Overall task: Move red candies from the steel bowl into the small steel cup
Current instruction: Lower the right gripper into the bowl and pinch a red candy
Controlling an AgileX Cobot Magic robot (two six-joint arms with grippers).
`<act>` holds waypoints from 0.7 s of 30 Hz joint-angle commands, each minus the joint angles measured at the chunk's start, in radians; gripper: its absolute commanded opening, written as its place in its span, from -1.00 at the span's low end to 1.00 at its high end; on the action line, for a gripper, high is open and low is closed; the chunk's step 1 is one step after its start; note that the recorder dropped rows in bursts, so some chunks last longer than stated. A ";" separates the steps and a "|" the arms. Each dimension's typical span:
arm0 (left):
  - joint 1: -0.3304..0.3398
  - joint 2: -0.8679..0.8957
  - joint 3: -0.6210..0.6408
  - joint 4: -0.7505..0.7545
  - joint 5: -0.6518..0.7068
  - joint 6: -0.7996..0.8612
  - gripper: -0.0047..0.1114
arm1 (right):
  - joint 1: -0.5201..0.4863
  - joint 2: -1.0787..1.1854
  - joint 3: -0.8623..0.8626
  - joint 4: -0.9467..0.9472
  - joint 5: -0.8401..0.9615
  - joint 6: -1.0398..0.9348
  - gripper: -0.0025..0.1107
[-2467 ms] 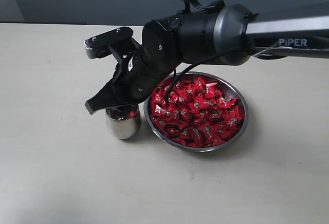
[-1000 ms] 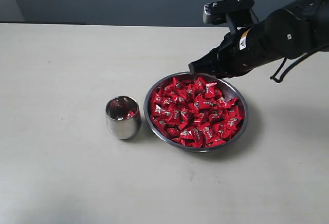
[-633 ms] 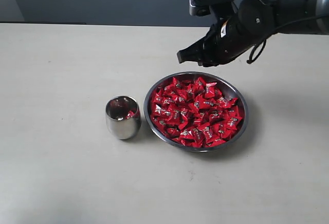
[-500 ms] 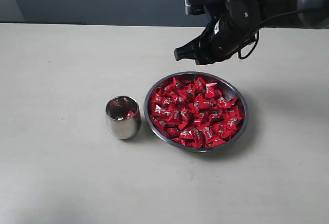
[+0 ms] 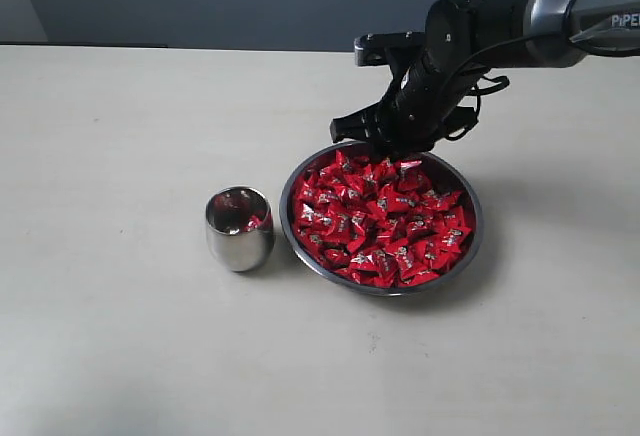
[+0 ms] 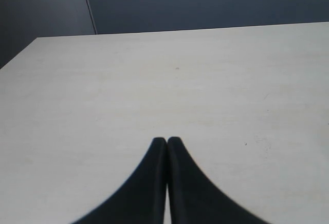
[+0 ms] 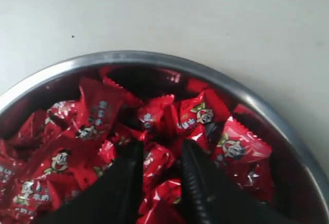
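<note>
The pale table (image 5: 120,336) is crossed from 2 o'clock by the right arm (image 5: 560,11). The steel bowl (image 5: 474,241), heaped with red candies (image 5: 385,221), is seen near centre. The small steel cup (image 5: 239,236) is set just beside it at 9 o'clock, with a candy inside. The right gripper (image 7: 162,154) is above the heap at the bowl's 12 o'clock, fingers slightly parted with nothing between. The left gripper (image 6: 167,141) is pressed closed over bare table, nothing held.

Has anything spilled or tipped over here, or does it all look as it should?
Nothing stands out. The red candies are heaped inside the steel bowl. The small steel cup stands upright beside it with some red inside, and none lies loose on the table.
</note>
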 commanded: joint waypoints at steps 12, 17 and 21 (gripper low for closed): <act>-0.008 -0.005 0.005 0.002 -0.008 -0.001 -0.91 | -0.019 0.012 -0.009 0.028 0.004 -0.034 -0.50; -0.008 -0.005 0.005 0.002 -0.008 -0.001 -0.91 | -0.059 0.012 -0.009 0.046 0.020 -0.057 -0.50; -0.008 -0.005 0.005 0.002 -0.008 -0.001 -0.91 | -0.078 0.012 -0.009 0.180 0.033 -0.175 -0.50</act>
